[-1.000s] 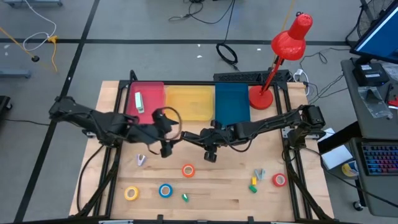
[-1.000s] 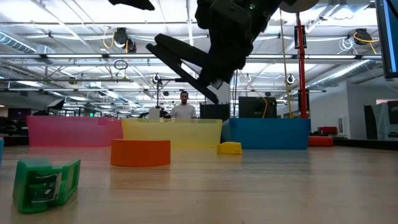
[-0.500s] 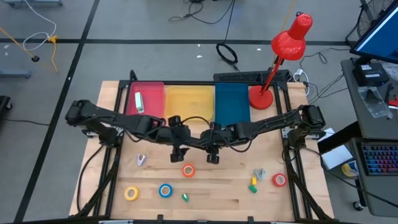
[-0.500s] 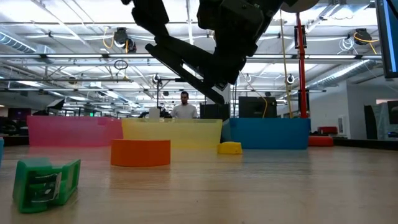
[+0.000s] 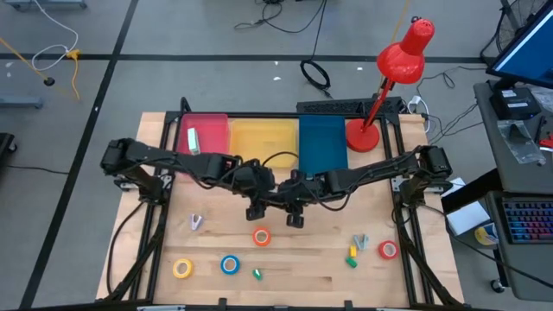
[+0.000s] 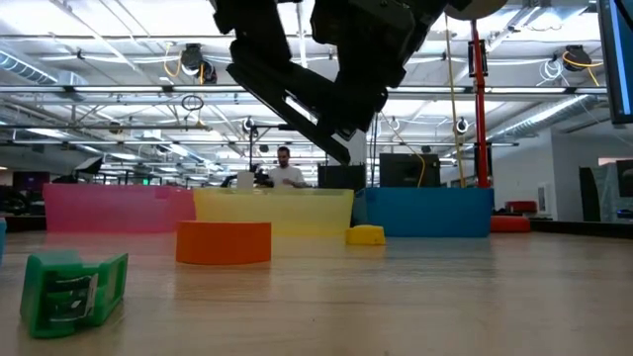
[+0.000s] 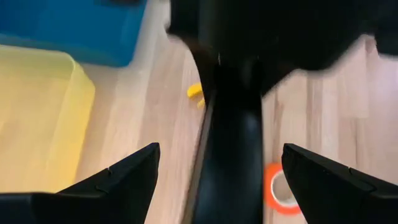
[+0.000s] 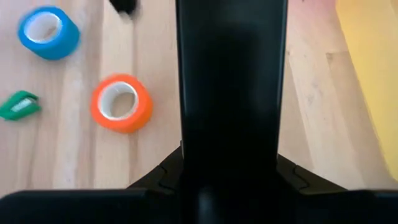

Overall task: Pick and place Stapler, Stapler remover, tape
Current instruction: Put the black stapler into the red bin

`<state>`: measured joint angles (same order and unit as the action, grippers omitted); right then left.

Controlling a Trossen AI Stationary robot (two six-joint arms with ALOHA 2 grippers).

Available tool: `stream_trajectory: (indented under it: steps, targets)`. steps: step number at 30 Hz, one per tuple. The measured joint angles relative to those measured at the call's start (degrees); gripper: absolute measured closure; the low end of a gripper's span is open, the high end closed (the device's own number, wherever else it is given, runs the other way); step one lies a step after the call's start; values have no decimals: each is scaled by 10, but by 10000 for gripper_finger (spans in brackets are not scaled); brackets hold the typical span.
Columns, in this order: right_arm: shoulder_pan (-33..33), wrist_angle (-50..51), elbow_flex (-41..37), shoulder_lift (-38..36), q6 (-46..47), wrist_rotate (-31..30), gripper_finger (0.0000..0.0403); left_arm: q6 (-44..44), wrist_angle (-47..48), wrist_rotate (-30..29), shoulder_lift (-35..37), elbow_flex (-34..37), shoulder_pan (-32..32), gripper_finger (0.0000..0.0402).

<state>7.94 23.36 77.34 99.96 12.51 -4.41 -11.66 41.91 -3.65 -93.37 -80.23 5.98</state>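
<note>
on the wooden table (image 5: 302, 259), left end effector (image 5: 256, 210) open; right end effector (image 5: 295, 216) grips a black stapler (image 8: 230, 93).

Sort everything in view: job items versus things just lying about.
Job: black stapler, white stapler, orange tape, yellow tape, blue tape, red tape, green staple remover.
Lying about: red desk lamp, keyboard, floor cable.
</note>
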Motion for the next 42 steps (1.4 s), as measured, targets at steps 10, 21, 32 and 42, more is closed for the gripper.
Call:
stream_trajectory:
  steps: [10, 21, 32, 42]
  targets:
    - [0, -10, -1, 4, 16, 2, 285, 7, 3, 37, -13, 1, -8, 100]
    - [2, -9, -1, 4, 25, 19, 285, 54, 18, 81, -13, 1, -8, 266]
    - [8, -10, 0, 4, 37, 16, 216, 53, 60, 87, -13, 1, -8, 266]
    - [8, -5, 0, 0, 41, 36, 139, 3, 154, 44, -2, 1, -6, 266]
